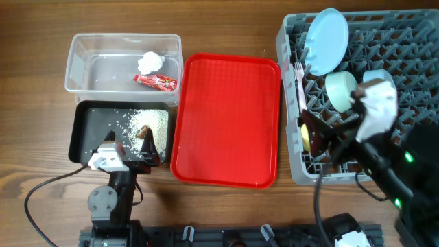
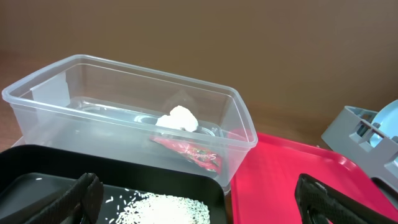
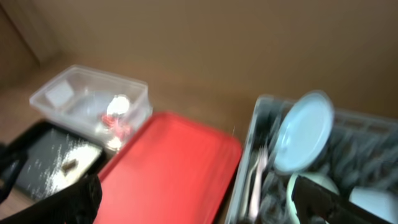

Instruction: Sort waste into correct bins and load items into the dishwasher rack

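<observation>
The clear tub (image 1: 77, 68) holds the white tissue ball (image 1: 149, 62) and the red wrapper (image 1: 156, 81); both also show in the left wrist view (image 2: 177, 118) (image 2: 189, 152). The black tray (image 1: 92, 127) holds rice (image 1: 152, 121) with brown bits (image 1: 143, 130). My left gripper (image 1: 130, 143) (image 2: 199, 208) is open and empty, low over the black tray's front edge. The grey rack (image 1: 411, 62) holds the light blue plate (image 1: 326, 41) upright, the mint green bowl (image 1: 341, 89), a light blue bowl (image 1: 378, 77), the yellow cup (image 1: 304, 136) and white cutlery (image 1: 300, 79). My right gripper (image 1: 326, 140) (image 3: 196, 199) is open over the rack's front left.
The red tray (image 1: 226, 120) lies between the black tray and the rack, with nothing on it. The right wrist view is blurred. Cables run along the table's front edge near both arm bases.
</observation>
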{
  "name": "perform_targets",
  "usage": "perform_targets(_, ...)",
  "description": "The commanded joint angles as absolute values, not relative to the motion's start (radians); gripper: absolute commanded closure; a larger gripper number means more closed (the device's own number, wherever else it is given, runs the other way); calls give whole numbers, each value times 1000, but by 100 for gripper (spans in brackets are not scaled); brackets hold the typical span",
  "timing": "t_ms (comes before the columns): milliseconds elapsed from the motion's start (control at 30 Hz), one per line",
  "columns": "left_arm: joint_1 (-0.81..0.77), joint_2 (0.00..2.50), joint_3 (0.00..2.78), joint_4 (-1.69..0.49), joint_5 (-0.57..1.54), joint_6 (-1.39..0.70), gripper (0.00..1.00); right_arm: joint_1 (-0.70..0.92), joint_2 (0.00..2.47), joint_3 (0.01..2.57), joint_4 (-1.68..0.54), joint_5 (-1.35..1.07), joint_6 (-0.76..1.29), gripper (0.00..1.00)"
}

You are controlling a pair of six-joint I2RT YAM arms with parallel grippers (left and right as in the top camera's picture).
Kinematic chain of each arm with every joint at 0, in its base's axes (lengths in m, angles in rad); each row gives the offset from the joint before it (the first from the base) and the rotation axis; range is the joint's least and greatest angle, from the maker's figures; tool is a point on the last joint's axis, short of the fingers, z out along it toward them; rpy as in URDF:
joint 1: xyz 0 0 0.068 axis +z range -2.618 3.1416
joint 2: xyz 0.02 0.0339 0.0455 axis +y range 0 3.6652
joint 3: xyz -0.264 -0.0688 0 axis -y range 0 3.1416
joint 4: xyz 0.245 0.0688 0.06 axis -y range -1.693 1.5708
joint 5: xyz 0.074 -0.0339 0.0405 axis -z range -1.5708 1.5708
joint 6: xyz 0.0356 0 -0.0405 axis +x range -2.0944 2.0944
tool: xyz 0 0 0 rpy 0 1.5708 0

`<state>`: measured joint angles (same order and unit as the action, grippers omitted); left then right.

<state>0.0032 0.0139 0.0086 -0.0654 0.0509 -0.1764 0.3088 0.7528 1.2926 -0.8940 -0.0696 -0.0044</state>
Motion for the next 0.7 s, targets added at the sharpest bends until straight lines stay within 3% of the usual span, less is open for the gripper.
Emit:
perform_targets(0,11,7,6,-72,59,-164,0,246,627,1216,-833,-34,-53,0)
perform_targets(167,11,7,6,-72,59,-164,0,119,470,998,-773,-51,-40,0)
perform_targets(667,11,7,6,-72,59,-164,0,4,4,253,-312,-53,76,0)
